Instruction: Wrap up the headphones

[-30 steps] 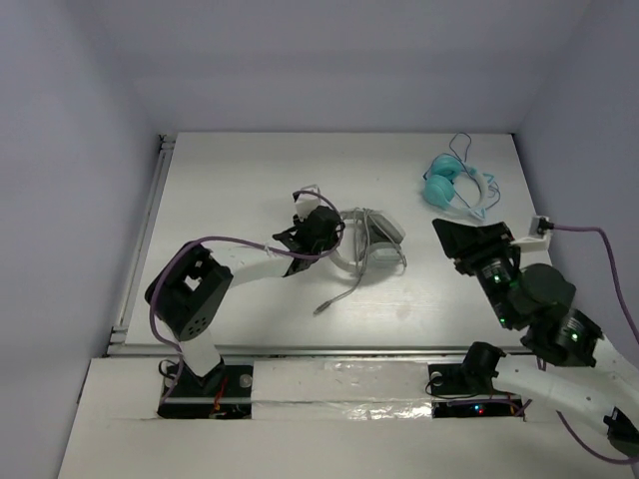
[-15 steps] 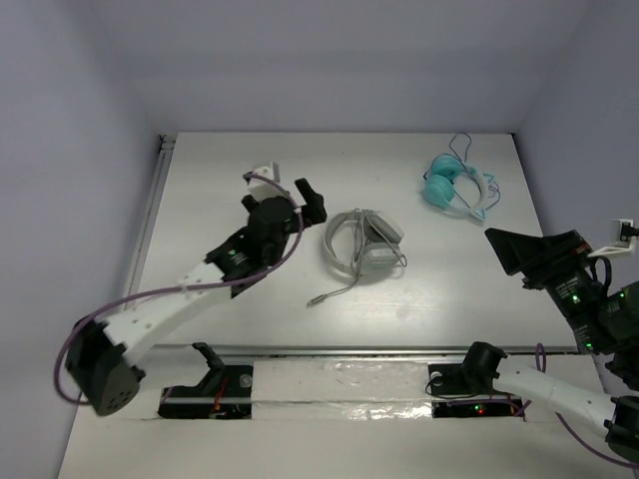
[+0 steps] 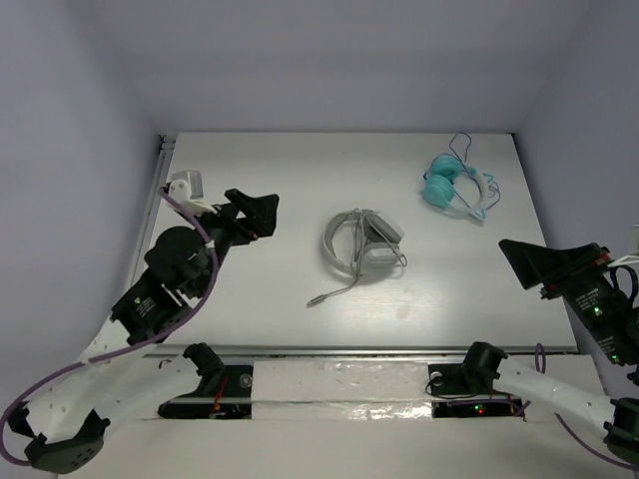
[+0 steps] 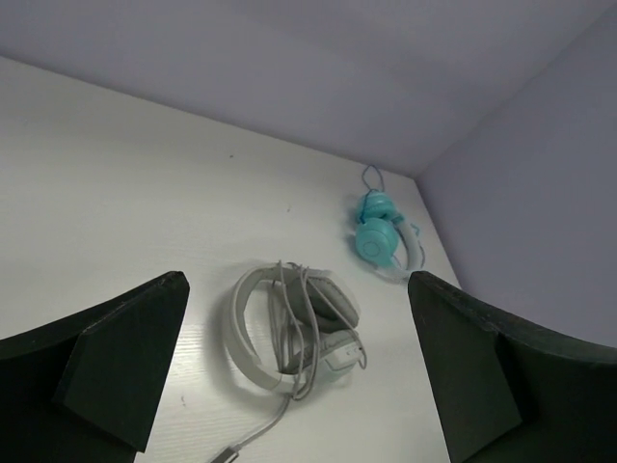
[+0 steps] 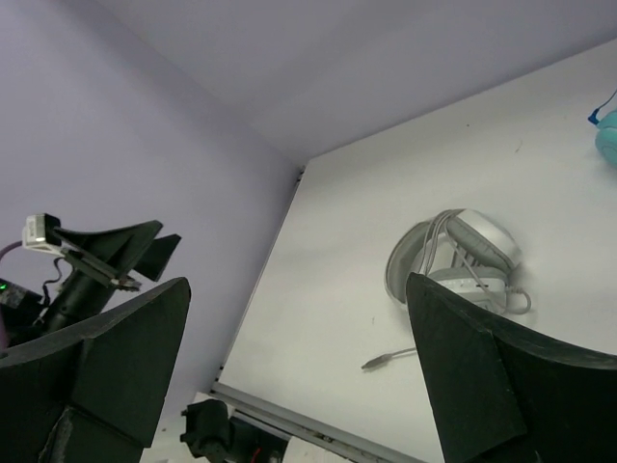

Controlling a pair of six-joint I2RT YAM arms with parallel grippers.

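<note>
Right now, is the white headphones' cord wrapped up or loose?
Mostly wrapped: the cable loops around the headphones; a short tail with the plug lies loose.

A small pair of teal headphones (image 3: 442,184) lies near the far right corner of the white table (image 3: 449,284), its thin blue cord (image 3: 461,145) looping loosely around it toward the far edge. A metal rail (image 3: 349,350) runs along the table's near edge, and pale lavender walls (image 3: 339,70) close in the far side.

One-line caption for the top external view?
Headphones centred, cable looped over them, plug trailing; both arms' jaws open at the sides; teal headphones far right.
</note>
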